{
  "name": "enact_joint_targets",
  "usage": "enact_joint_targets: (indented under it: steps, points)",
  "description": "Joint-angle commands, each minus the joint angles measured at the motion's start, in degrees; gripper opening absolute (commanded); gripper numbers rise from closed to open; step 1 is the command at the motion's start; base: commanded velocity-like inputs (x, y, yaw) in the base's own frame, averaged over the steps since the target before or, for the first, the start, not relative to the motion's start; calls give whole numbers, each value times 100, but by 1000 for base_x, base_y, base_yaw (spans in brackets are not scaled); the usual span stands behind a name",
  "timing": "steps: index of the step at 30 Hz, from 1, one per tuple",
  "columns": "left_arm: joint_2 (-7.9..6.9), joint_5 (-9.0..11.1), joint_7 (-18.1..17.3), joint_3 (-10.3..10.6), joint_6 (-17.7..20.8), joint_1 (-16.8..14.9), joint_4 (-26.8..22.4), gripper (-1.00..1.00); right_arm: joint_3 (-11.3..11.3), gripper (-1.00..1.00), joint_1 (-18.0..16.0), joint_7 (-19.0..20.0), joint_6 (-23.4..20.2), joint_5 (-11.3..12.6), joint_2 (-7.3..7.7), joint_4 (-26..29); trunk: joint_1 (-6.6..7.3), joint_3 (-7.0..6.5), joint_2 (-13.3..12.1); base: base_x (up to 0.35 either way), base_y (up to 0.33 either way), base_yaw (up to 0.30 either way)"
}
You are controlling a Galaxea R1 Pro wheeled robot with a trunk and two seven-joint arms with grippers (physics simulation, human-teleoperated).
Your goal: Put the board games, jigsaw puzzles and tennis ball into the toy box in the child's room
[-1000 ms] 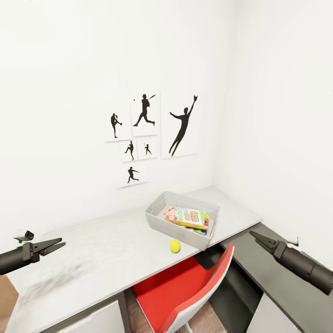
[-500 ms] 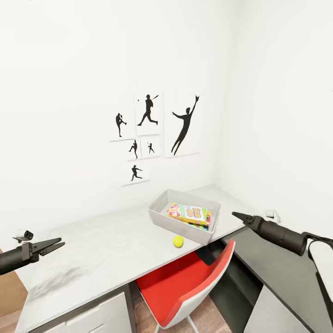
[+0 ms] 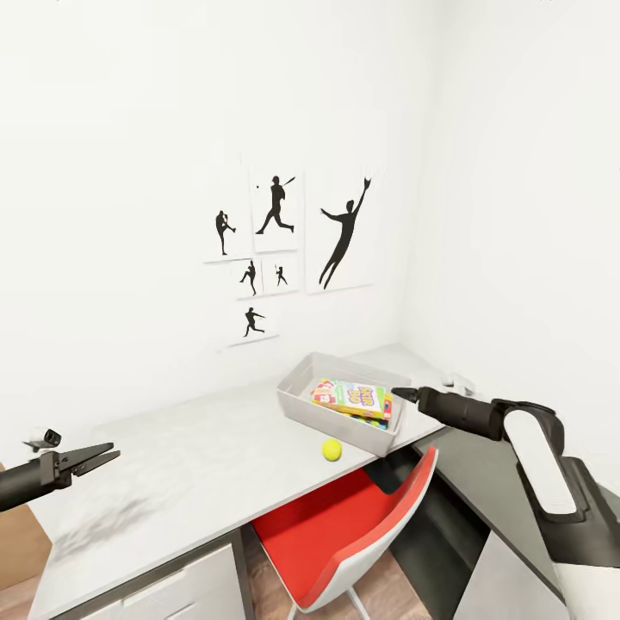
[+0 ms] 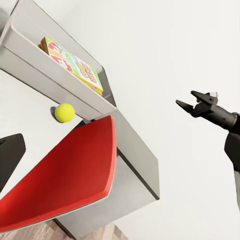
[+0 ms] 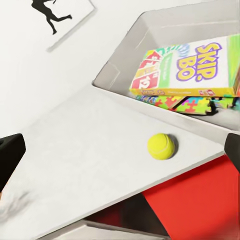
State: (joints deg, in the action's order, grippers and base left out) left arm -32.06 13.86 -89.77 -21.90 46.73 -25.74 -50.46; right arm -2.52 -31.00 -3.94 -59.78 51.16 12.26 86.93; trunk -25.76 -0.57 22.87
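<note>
The tennis ball (image 3: 331,449) lay at the toy box's (image 3: 303,410) six o'clock; our right gripper (image 3: 398,393), fingers parted and empty, was still up in the air.

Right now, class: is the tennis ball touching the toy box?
Apart. The right wrist view shows bare table between the tennis ball and the toy box.

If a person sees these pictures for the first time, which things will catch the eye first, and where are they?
First the red chair, tucked under the table. Next the small tennis ball, lying on the tabletop just in front of the toy box, where a colourful board game tops a stack. On the wall behind hang black athlete silhouette pictures.
</note>
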Motion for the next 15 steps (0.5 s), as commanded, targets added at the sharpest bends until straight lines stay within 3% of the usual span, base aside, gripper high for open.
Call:
enact_joint_targets:
  steps: [1,6,12,13,15]
  points:
    - [-1,-4,-23,-2,61,-1,1,100,59,100,-57,-178,-22,43,-69,-55,-2,3,5,0,0,0]
    - [-3,-5,-23,-6,62,-1,1,100,485,100,-526,-1132,-22,36,-567,-783,-2,3,5,0,0,0]
    - [-8,-5,-23,-7,64,-1,1,100,823,100,-940,-1904,-22,30,-988,-1490,-2,3,5,0,0,0]
    - [-9,-5,-23,-7,63,-1,1,100,923,100,-1059,-2160,-22,25,-1151,-1665,-2,3,5,0,0,0]
    - [-10,-5,-23,-7,61,-1,1,100,995,100,-1154,-2415,-22,22,-1310,-1806,-2,3,5,0,0,0]
